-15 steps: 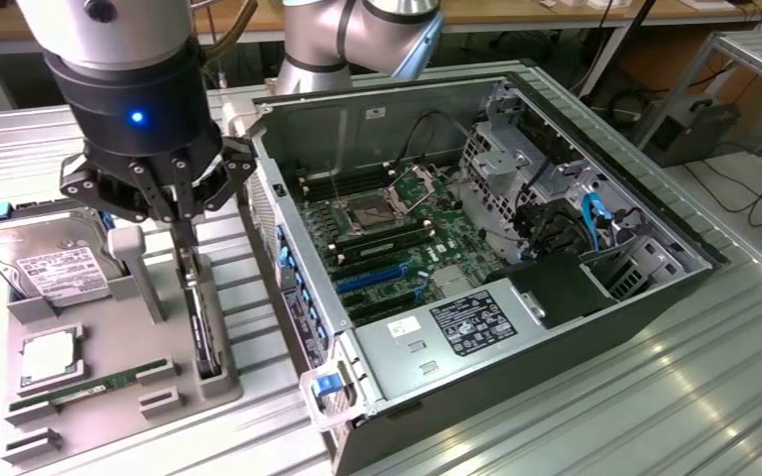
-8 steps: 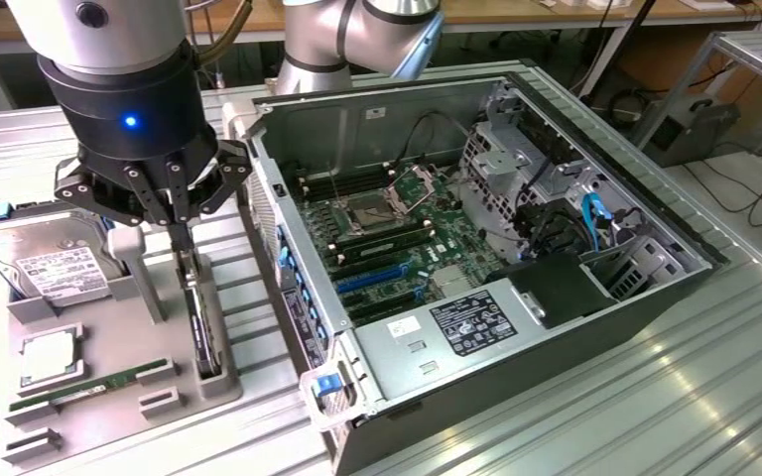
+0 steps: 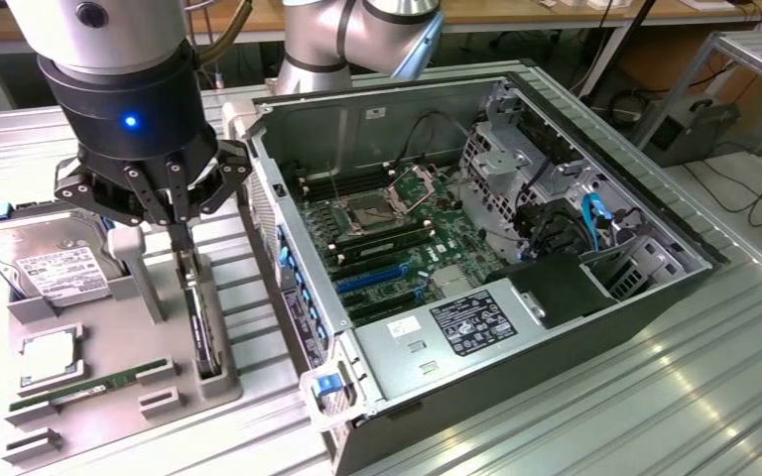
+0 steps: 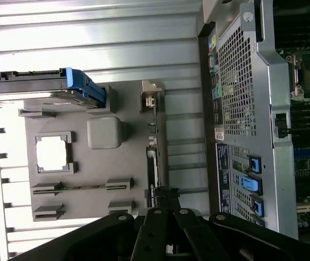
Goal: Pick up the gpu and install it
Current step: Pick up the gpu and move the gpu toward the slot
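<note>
The gpu (image 3: 199,317) stands on its long edge in a slot of the grey holder tray (image 3: 116,332), to the exterior view's left of the open computer case (image 3: 579,327). It is a thin black card. My gripper (image 3: 179,233) hangs straight over the card's far end, its fingers drawn together above the card's top edge. In the wrist view the gpu (image 4: 151,163) shows edge-on as a thin dark line, running under my gripper (image 4: 163,198). The card sits in its slot, upright. Blue expansion slots (image 3: 374,276) lie on the motherboard inside the case.
The tray also holds a silver hard drive (image 3: 51,263) with a blue bracket, a square processor (image 3: 48,355) and a green memory stick (image 3: 90,385). The case's perforated rear panel (image 4: 236,87) rises close beside the tray. A ribbed metal table (image 3: 646,416) lies all round.
</note>
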Motion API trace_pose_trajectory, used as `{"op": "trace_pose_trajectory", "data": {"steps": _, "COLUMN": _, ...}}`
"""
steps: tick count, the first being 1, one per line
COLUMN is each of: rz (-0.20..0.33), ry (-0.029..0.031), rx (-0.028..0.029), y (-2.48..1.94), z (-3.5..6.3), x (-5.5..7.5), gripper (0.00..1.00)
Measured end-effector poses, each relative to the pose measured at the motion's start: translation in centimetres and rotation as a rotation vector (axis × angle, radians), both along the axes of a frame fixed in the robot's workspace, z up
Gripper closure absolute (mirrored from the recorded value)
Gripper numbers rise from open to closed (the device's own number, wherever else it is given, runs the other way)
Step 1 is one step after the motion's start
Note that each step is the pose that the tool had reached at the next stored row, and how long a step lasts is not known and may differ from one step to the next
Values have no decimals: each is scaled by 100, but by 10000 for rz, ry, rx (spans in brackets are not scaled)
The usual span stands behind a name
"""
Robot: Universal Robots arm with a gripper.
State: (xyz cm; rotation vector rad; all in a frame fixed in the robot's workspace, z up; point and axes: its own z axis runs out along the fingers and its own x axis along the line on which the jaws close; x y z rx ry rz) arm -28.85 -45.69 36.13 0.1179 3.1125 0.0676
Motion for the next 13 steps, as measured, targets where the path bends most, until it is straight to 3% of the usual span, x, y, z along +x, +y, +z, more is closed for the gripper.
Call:
{"op": "trace_pose_trajectory", "data": {"steps": 1, "rz": 0, "ry": 0, "rx": 0, "y": 0, "z": 0, "x": 0, "gripper": 89}}
{"op": "trace_pose_trajectory", "data": {"steps": 2, "rz": 0, "ry": 0, "rx": 0, "y": 0, "z": 0, "x": 0, "gripper": 76}}
{"op": "trace_pose_trajectory", "data": {"steps": 3, "rz": 0, "ry": 0, "rx": 0, "y": 0, "z": 0, "x": 0, "gripper": 76}}
{"op": "trace_pose_trajectory", "data": {"steps": 5, "rz": 0, "ry": 0, "rx": 0, "y": 0, "z": 0, "x": 0, "gripper": 64}}
{"op": "trace_pose_trajectory", "data": {"steps": 8, "rz": -1, "ry": 1, "rx": -1, "y": 0, "z": -1, "x": 0, "gripper": 64}}
{"op": "trace_pose_trajectory", "data": {"steps": 13, "rz": -1, "ry": 1, "rx": -2, "y": -3, "z": -143, "x": -9, "gripper": 64}}
